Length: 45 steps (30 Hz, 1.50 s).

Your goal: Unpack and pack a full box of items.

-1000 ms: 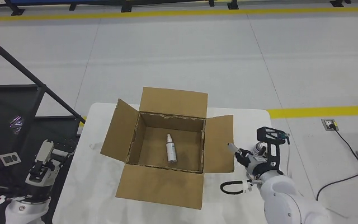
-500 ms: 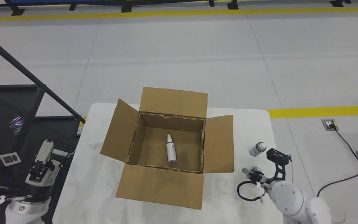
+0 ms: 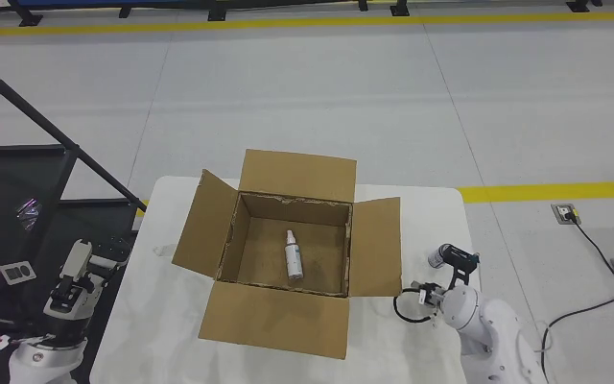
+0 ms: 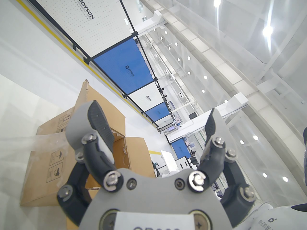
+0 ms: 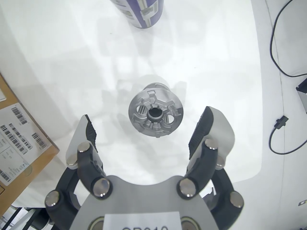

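From the right wrist, the right claw [image 5: 146, 120] hangs released over one metal hub [image 5: 154, 117] on the bench [image 5: 60, 48], with one blue can [image 5: 141, 3] beyond. From above, one spray bottle [image 3: 293, 255] lies inside the one open box [image 3: 297, 173]. The left claw [image 4: 154, 116] is released too.

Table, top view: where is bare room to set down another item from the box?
The table is bare along the strip between the box's left flap and the left edge, and at the far right corner beyond the blue can. Right of the box it is crowded: the can, a metal hub and the open right tool sit close together.
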### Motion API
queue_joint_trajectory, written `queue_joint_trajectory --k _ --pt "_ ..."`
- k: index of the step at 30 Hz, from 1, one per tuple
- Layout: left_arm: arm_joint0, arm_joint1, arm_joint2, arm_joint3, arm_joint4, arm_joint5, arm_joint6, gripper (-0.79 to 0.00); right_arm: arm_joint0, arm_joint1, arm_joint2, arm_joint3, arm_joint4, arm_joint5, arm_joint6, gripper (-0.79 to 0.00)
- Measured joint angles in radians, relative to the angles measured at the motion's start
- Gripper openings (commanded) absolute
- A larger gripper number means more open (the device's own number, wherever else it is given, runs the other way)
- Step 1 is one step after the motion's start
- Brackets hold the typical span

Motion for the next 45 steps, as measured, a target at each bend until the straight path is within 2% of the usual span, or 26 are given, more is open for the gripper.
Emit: queue_joint_trajectory --k 1,2,5,6,11,17,24,27,30,33,36,38,42,45 --pt "0.0 0.0 0.0 0.0 0.0 0.0 0.0 0.0 0.004 -0.002 0.0 0.008 -0.002 0.0 0.0 -0.179" --pt "0.0 0.0 0.0 0.0 0.0 0.0 0.0 0.0 0.007 -0.003 0.0 0.013 -0.004 0.0 0.0 -0.28" --pt "0.0 0.0 0.0 0.0 0.0 0.0 0.0 0.0 0.013 -0.007 0.002 0.03 -0.011 0.003 -0.003 -0.483" --pt "0.0 0.0 0.0 0.0 0.0 0.0 0.0 0.0 0.015 -0.008 0.002 0.033 -0.013 0.003 -0.003 -0.576" --pt "0.0 0.0 0.0 0.0 0.0 0.0 0.0 0.0 0.017 -0.015 0.004 0.037 -0.025 0.004 -0.004 -0.779" --pt "0.0 0.0 0.0 0.0 0.0 0.0 0.0 0.0 -0.005 -0.022 0.014 -0.014 -0.046 0.024 -0.024 -0.785" --pt "0.0 0.0 0.0 0.0 0.0 0.0 0.0 0.0 -0.053 -0.031 0.022 -0.205 -0.111 0.073 -0.073 -0.785" --pt "0.0 0.0 0.0 0.0 0.0 0.0 0.0 0.0 -0.06 -0.037 0.001 -0.33 -0.122 0.096 -0.114 -0.785" --pt "0.0 0.0 0.0 0.0 0.0 0.0 0.0 0.0 -0.054 -0.043 -0.047 -0.453 -0.107 0.077 -0.202 -0.785" --pt "0.0 0.0 0.0 0.0 0.0 0.0 0.0 0.0 -0.017 -0.051 -0.14 -0.525 -0.085 0.011 -0.299 -0.785" --pt "0.0 0.0 0.0 0.0 0.0 0.0 0.0 0.0 0.059 -0.059 -0.23 -0.492 -0.076 -0.063 -0.324 -0.785" --pt "0.0 0.0 0.0 0.0 0.0 0.0 0.0 0.0 0.151 -0.068 -0.307 -0.422 -0.068 -0.128 -0.293 -0.785" --pt "0.0 0.0 0.0 0.0 0.0 0.0 0.0 0.0 0.376 -0.1 -0.455 -0.196 0.012 -0.237 -0.171 -0.785" --pt "0.0 0.0 0.0 0.0 0.0 0.0 0.0 0.0 0.549 -0.135 -0.563 0.021 0.071 -0.263 -0.05 -0.785"
